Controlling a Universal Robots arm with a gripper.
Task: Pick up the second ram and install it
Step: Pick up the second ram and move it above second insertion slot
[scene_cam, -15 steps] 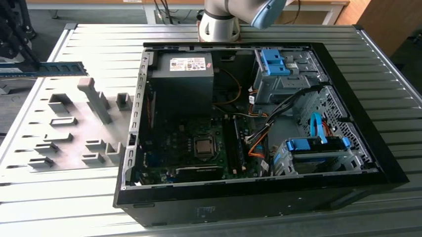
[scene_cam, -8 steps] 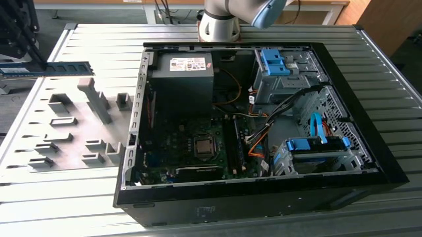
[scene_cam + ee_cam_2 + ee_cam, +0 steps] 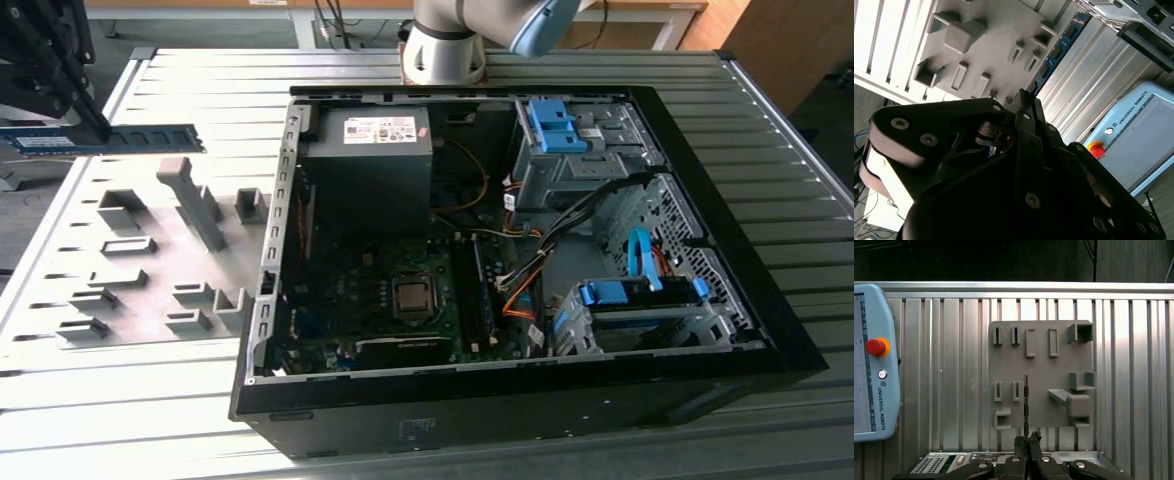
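In the exterior view my black gripper (image 3: 96, 128) hangs at the far left, shut on the second ram (image 3: 154, 138), a long blue stick with a pale label held level above the grey holder plate (image 3: 147, 270). In the first wrist view the ram (image 3: 1026, 400) runs edge-on as a thin dark strip out from my gripper (image 3: 1026, 444), over the holder plate (image 3: 1044, 355). The second wrist view has the ram (image 3: 1060, 47) stretching away from the gripper (image 3: 1026, 102). The open computer case (image 3: 747, 330) lies to the exterior view's right, with its motherboard (image 3: 387, 290) exposed.
Inside the case are a power supply (image 3: 367, 150), drive cages with blue latches (image 3: 561, 125), cables, and dark memory slots (image 3: 474, 290) beside the processor socket. Raised grey blocks (image 3: 194, 205) stand on the holder plate. A teach pendant (image 3: 869, 360) lies on the ribbed metal table (image 3: 787, 130).
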